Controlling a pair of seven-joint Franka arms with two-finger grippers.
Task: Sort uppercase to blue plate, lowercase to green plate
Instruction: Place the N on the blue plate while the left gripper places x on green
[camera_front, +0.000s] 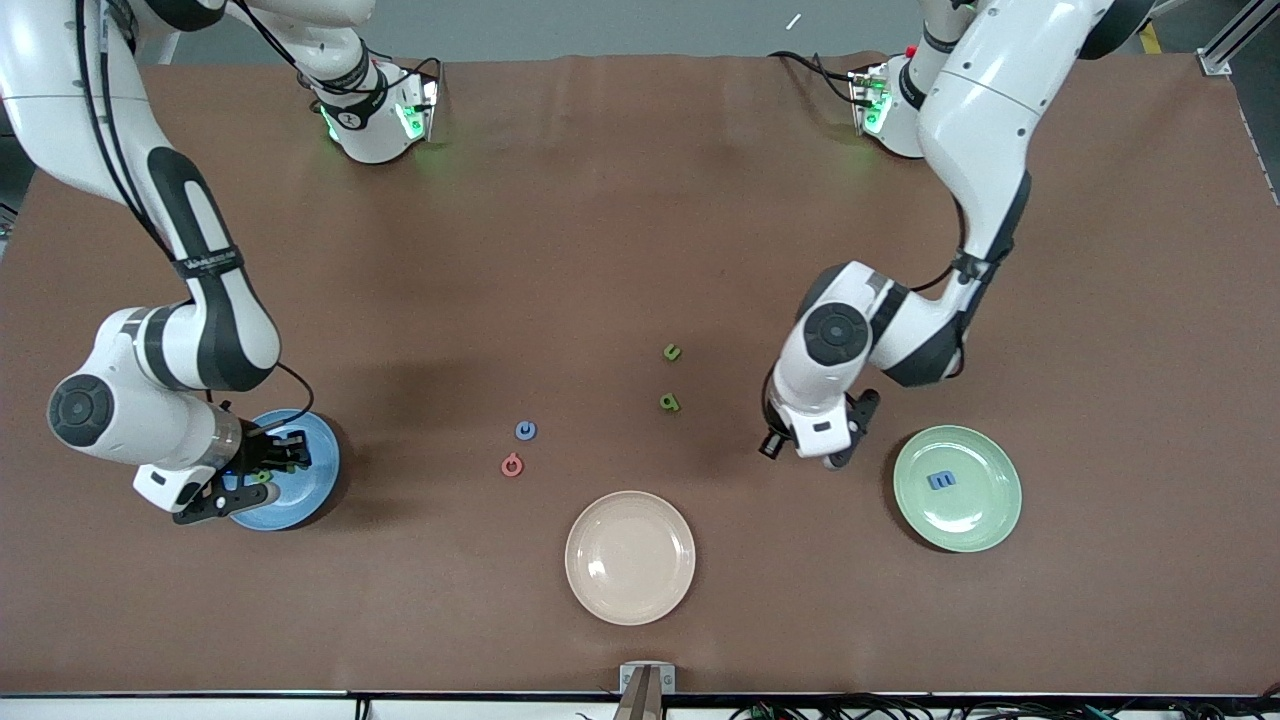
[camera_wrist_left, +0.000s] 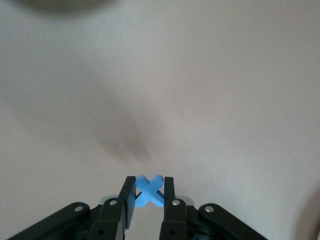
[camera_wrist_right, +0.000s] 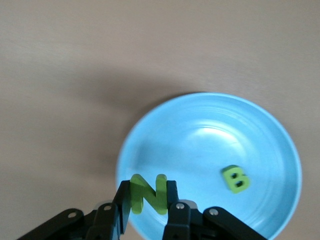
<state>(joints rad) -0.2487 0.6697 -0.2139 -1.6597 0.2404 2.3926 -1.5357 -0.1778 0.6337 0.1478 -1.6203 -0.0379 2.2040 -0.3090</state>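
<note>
My right gripper is shut on the green N and holds it over the edge of the blue plate. The green B lies in that plate. My left gripper is shut on the blue x, over bare table beside the green plate. The blue m lies on the green plate. The blue C and pink-red Q lie mid-table. Two small green letters, u and b, lie nearer the left arm's end.
A beige plate stands near the table's front edge, nearer the front camera than the loose letters. The brown table runs wide between the arms' bases.
</note>
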